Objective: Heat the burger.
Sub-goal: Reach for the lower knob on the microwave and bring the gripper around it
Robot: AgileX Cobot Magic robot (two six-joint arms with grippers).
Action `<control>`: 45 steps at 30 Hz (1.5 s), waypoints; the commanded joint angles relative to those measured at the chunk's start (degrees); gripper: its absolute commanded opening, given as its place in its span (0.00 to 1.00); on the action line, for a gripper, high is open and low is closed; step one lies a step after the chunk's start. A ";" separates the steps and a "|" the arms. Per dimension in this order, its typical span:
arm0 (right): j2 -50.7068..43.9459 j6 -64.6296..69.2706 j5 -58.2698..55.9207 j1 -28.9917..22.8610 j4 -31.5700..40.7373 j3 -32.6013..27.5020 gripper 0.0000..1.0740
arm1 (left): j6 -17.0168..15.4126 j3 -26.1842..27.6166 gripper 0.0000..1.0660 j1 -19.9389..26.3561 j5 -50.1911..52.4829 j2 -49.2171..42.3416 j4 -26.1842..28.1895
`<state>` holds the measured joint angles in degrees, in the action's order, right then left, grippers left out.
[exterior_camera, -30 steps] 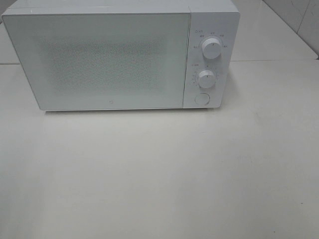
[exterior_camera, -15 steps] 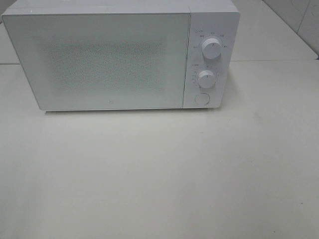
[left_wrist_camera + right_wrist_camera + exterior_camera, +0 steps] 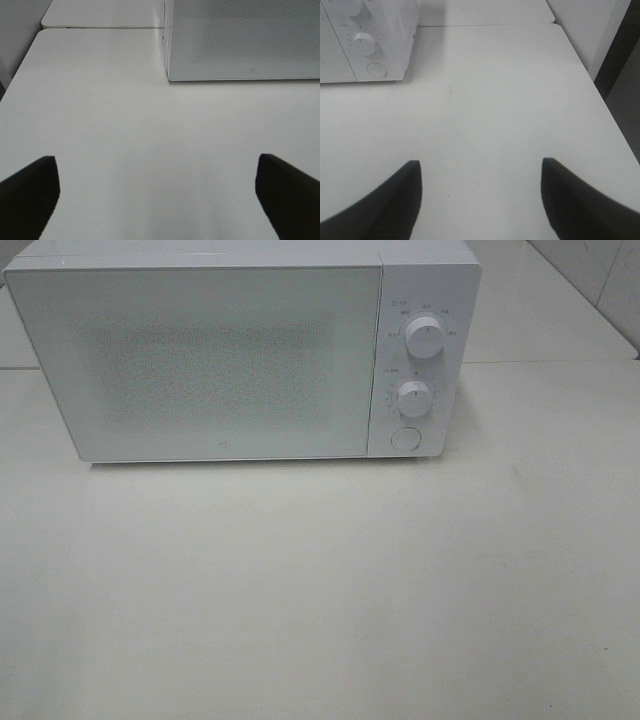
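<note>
The burger is out of view in every frame. A white microwave (image 3: 240, 350) stands at the back of the white table (image 3: 320, 590) with its door shut; it also shows in the left wrist view (image 3: 245, 40) and the right wrist view (image 3: 365, 40). Two dials (image 3: 426, 337) and a round button (image 3: 404, 438) are on its right panel. My left gripper (image 3: 157, 195) is open and empty over the table's left side. My right gripper (image 3: 480, 200) is open and empty over the table's right side. Neither gripper shows in the exterior high view.
A second table surface (image 3: 540, 310) joins behind and to the right of the microwave. The table's right edge (image 3: 592, 80) drops off beside a dark gap. The left edge (image 3: 20, 75) runs beside a grey wall.
</note>
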<state>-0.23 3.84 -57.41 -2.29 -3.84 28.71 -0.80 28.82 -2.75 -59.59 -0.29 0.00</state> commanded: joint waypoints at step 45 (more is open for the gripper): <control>38.27 5.96 72.19 0.23 -0.17 -11.40 0.62 | 0.17 -0.11 0.96 2.29 0.17 -1.60 0.92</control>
<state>37.87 9.17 13.58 -2.29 -3.90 17.36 -0.80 28.82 -0.46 -59.59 -0.29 0.40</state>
